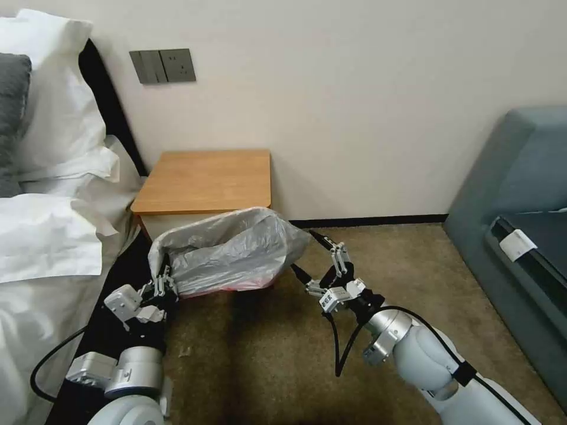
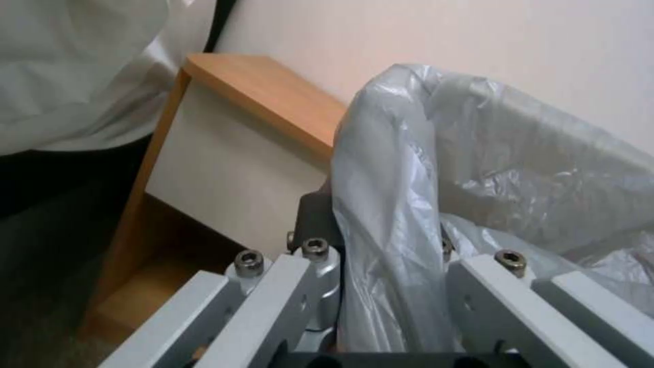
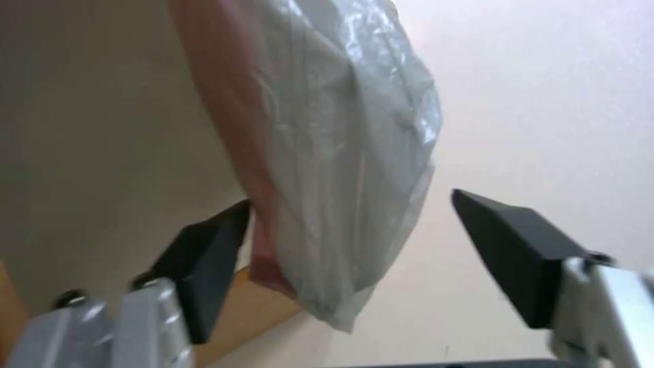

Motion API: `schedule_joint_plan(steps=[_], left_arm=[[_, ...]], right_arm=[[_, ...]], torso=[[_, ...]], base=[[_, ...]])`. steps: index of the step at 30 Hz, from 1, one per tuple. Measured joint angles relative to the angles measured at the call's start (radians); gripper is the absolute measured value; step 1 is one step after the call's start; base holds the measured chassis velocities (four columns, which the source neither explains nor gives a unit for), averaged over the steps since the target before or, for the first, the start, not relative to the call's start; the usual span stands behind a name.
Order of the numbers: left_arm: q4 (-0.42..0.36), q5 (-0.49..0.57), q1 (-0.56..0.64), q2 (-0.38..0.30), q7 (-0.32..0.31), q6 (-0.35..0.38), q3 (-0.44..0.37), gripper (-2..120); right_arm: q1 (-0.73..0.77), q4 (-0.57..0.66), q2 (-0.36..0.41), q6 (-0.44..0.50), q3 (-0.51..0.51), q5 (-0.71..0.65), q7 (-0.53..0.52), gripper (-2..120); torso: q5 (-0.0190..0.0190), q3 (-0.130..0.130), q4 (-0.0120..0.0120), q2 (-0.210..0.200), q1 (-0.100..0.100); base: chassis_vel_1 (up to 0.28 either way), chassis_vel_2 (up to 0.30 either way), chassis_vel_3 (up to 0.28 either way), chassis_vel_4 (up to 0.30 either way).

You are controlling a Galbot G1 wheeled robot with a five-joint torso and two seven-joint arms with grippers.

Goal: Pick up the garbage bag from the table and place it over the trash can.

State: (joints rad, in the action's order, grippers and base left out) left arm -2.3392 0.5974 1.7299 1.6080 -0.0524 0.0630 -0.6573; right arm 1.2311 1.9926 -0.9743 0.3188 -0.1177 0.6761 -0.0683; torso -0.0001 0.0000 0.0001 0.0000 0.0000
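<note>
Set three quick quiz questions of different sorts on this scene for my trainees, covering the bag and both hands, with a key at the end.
1. Short answer: is the garbage bag lying on the table or held up in front of it?
2. True or false: the right hand is shut on the garbage bag.
3. Multiple choice: the left hand is A) on the table top, B) at the bag's left corner, C) on the pillow.

Key
1. In front of it, with its mouth spread open upward.
2. False. It is open, next to the bag's right end.
3. B
</note>
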Motion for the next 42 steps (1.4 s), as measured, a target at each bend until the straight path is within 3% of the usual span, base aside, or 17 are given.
schedule_joint_plan(steps=[2, 5, 21, 42], left_arm=[[0.0, 0.0, 0.0, 0.0, 0.0, 0.0, 0.001, 9], [0.001, -0.001, -0.001, 0.0, 0.0, 0.0, 0.003, 9], [-0.006, 0.005, -0.004, 0.0, -0.011, 0.018, 0.01, 9], [-0.041, 0.069, 0.001, 0.0, -0.053, 0.074, 0.029, 9]], right_arm=[[-0.001, 0.001, 0.001, -0.001, 0.001, -0.002, 0.001, 71], [-0.001, 0.008, 0.002, -0.007, 0.005, -0.008, 0.002, 55], [0.009, 0.018, -0.011, -0.013, 0.022, -0.008, 0.011, 0], [0.006, -0.06, -0.033, -0.011, 0.045, 0.023, 0.024, 0]], torso=[[0.0001, 0.0, -0.0001, 0.0, 0.0], [0.0001, 0.0, -0.0001, 0.0, 0.0], [0.0001, 0.0, -0.0001, 0.0, 0.0], [0.0002, 0.0, -0.0002, 0.0, 0.0]], base=[[0.0, 0.0, 0.0, 0.0], [0.0, 0.0, 0.0, 0.0], [0.0, 0.0, 0.0, 0.0], [0.0, 0.0, 0.0, 0.0]])
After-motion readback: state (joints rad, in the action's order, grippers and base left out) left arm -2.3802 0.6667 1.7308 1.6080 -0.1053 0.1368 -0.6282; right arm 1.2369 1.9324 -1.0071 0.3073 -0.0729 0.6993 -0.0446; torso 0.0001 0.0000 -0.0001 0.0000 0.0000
